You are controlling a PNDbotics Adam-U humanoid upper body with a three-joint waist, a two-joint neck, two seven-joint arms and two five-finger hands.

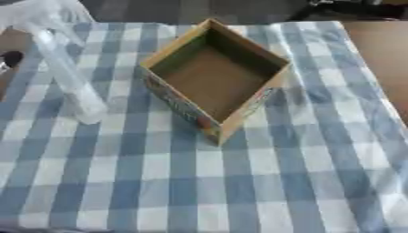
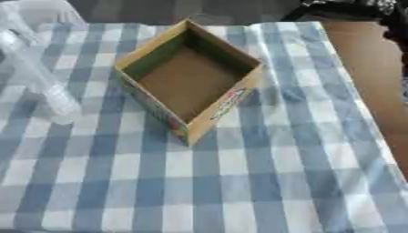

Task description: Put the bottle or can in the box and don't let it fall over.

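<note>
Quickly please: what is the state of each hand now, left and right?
Left hand: only a dark part shows at the left edge, near the bottle; cannot tell.
Right hand: not in view.

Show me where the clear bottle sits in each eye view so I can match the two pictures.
Left eye view: the clear bottle lies slanted at the left, beside the open cardboard box, apart from it.
Right eye view: the bottle is against the left edge, partly cut off at the top.
Shared landmark: the box's near corner pointing toward the camera on the blue checked cloth.
</note>
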